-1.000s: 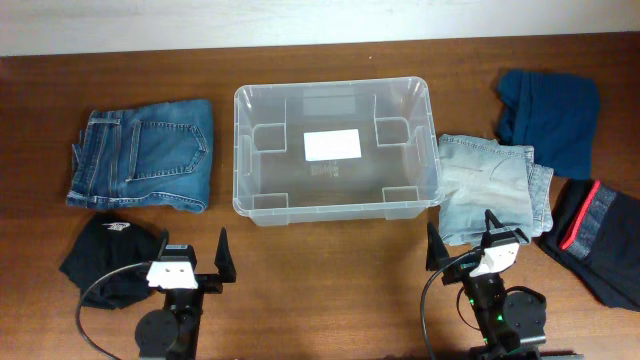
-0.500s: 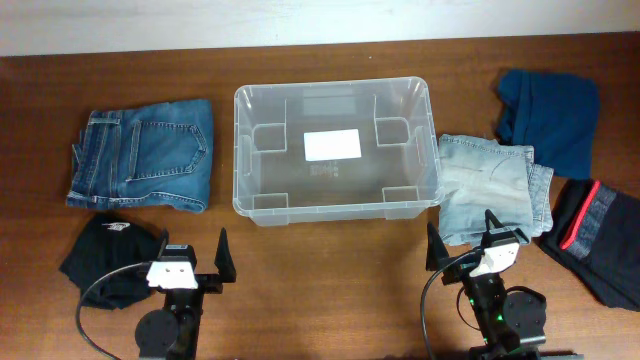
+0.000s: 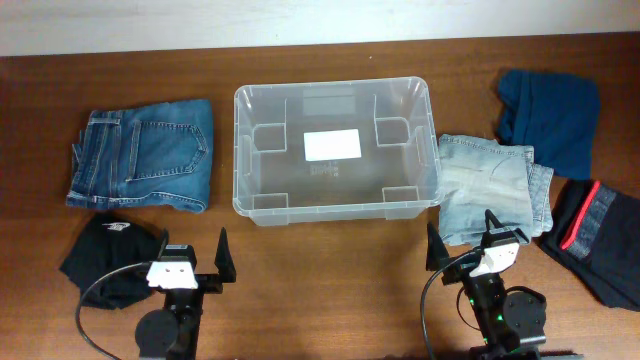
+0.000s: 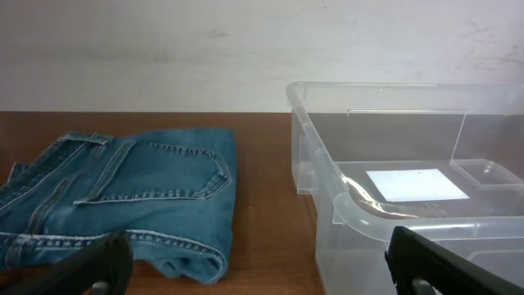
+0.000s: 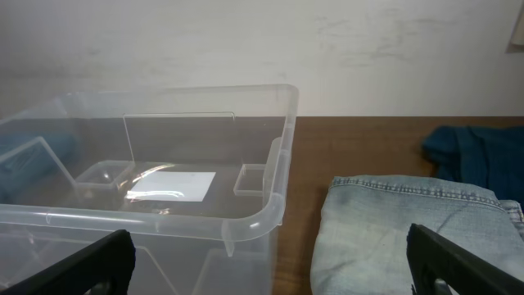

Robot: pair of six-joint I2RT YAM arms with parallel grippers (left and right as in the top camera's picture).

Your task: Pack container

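Looking down on the table (image 3: 330, 270), you see the container (image 3: 330, 185) upright at centre, its white label (image 3: 331, 146) on the bottom. Dark jeans (image 3: 145, 155) lie folded just left of it; pale jeans (image 3: 495, 185) lie just right. Your left claw (image 3: 193, 242) and right claw (image 3: 460, 228) sit at the near edge, each with fingers wide apart, gripping nothing. A black garment (image 3: 105, 260) lies beside the left claw.

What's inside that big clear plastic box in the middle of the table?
The container holds nothing loose. Only a white label shows on its bottom, plus moulded ledges near the corners. Its walls are clear, so nothing inside is hidden.
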